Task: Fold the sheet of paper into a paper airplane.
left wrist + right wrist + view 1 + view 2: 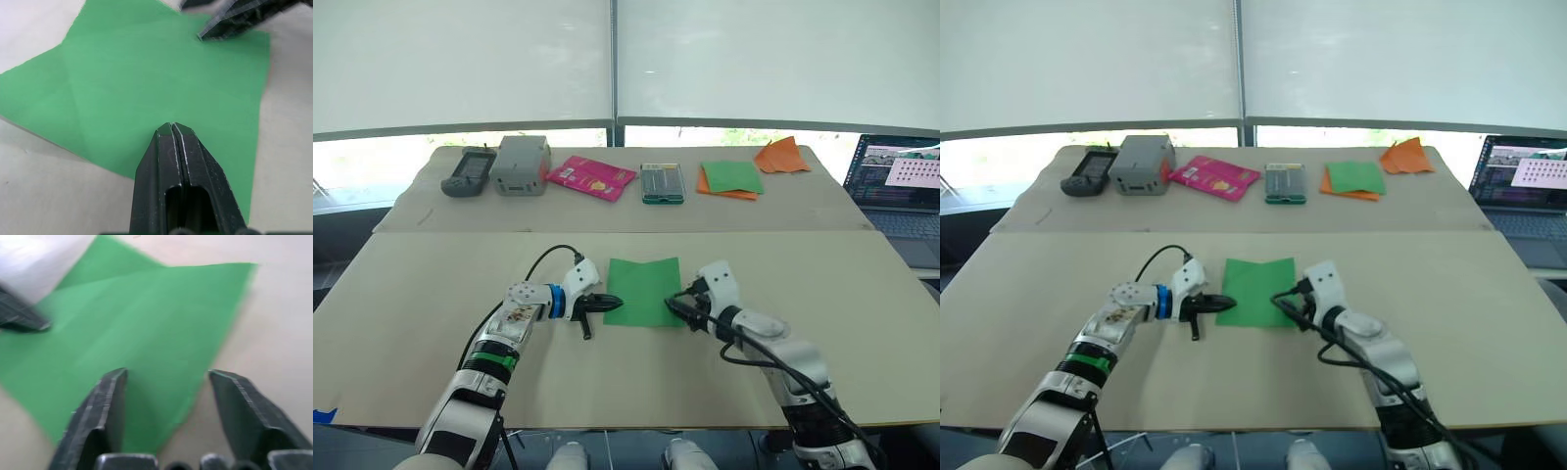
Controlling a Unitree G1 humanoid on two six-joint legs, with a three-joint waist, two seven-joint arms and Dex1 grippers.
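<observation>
I see the sheet of paper (644,291) flat at frame centre between both grippers, left gripper (609,303) pressed together at its lower-left corner, right gripper (677,303) spread at its lower-right corner, equally near

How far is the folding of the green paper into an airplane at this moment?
Early stage. The sheet of paper lies flat on the table, showing only faint creases. In hand: the left gripper, shut, is at its left edge, the right gripper, open, at its right. All shaping folds remain.
</observation>
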